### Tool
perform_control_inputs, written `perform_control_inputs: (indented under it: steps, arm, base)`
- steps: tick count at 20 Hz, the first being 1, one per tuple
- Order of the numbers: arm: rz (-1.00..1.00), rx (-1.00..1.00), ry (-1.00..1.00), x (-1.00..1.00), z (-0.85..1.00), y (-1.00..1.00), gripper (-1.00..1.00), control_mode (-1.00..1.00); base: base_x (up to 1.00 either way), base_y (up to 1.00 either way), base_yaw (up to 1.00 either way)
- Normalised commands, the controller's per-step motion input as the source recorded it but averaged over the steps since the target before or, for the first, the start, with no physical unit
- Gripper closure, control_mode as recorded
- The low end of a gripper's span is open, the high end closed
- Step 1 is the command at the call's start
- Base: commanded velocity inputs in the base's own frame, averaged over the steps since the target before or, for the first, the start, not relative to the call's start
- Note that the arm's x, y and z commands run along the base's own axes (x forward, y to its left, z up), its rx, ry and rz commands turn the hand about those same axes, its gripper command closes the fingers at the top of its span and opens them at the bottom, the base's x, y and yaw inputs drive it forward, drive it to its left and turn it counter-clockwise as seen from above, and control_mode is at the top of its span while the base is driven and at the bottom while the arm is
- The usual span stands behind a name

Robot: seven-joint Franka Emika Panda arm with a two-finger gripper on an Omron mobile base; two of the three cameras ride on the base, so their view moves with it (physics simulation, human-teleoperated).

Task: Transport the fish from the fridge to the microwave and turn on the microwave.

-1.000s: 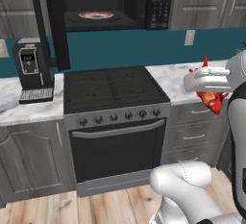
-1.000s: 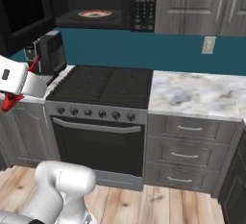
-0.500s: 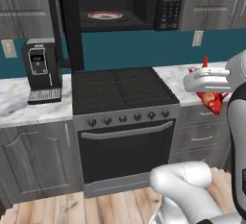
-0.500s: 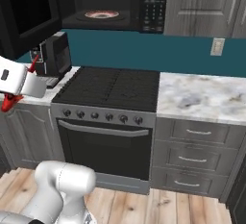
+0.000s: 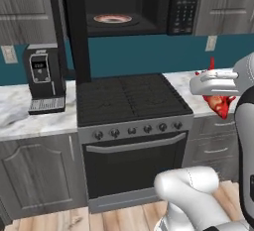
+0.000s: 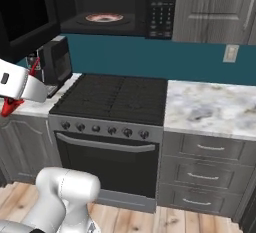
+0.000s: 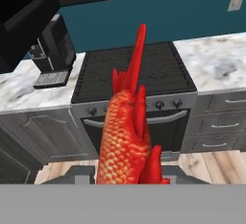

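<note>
The whole scene is sliding rightward across both base views compared with a second ago, and that is the base driving sideways, not the kitchen moving; the stove [image 5: 131,107] is now sitting close to the middle of the left base view, and the microwave [image 5: 144,7] is hanging almost straight above it with its door swung open to the left.

The gripper [image 5: 214,87] is holding the same pose against the robot's body while the base is travelling; the jaws are closing on the fish [image 7: 129,136], which is showing in the hand view as a scaly red-orange body rising from between them, its tail pointing up toward the stove; in the left base view the fish [image 5: 218,103] is hanging just below the white hand, over the edge of the marble worktop [image 5: 184,79]; in the right base view red parts of it are peeking out above and below the hand at the left edge.

So the fish is out of the fridge and riding in the hand, not yet in the microwave; inside the open cavity a dark plate with an orange-red rim [image 5: 113,19] is waiting, and it looks like the natural place to set the fish down; the keypad [image 6: 163,2] is sitting to the right of the cavity; the coffee machine [image 5: 43,79] is standing on the worktop left of the stove, well clear of the path.

As I judge it, the carrying leg is nearly done; lifting the fish into the cavity, shutting the door and pressing start are all still ahead.
</note>
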Motion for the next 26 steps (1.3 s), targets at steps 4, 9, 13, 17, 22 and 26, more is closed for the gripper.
perform_control_inputs:
  steps: [4, 9, 13, 17, 22, 26]
  arm:
    - [0.00, 0.00, 0.00, 0.00, 0.00, 0.00, 1.00, 1.00]
    - [0.00, 0.00, 0.00, 0.00, 0.00, 0.00, 1.00, 1.00]
    - [0.00, 0.00, 0.00, 0.00, 0.00, 0.00, 1.00, 1.00]
    - [0.00, 0.00, 0.00, 0.00, 0.00, 0.00, 1.00, 1.00]
    - [0.00, 0.00, 0.00, 0.00, 0.00, 0.00, 1.00, 1.00]
    - [0.00, 0.00, 0.00, 0.00, 0.00, 0.00, 1.00, 1.00]
  base:
    - [0.51, 0.27, 0.01]
    - [0.49, 0.30, 0.01]
    - [0.45, 0.34, 0.00]
    - [0.43, 0.36, 0.00]
    - [0.43, 0.33, 0.01]
    - [0.48, 0.17, 0.02]
